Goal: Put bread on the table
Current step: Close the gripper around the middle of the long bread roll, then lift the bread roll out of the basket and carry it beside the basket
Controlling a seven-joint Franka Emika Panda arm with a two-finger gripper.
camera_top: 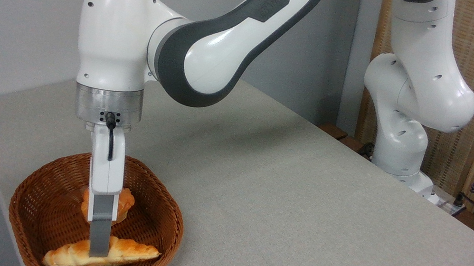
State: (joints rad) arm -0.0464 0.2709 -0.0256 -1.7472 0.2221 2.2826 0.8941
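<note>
1. Currently, a white robot arm is reaching down from the upper right into a brown wicker basket sitting at the near left corner of the grey surface.
2. Its hand is pointing straight down, touching the middle of the bread.
3. This long twisted loaf is lying in the basket's near side, its long axis running left to right, directly under the hand.
4. Only one finger is showing, so I cannot tell whether the hand is gripping.
5. A small round bun is lying behind.

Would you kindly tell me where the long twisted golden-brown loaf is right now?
The long twisted golden-brown loaf lies in the brown woven wicker basket at lower left, before the small round bun, under the gripper.
</note>
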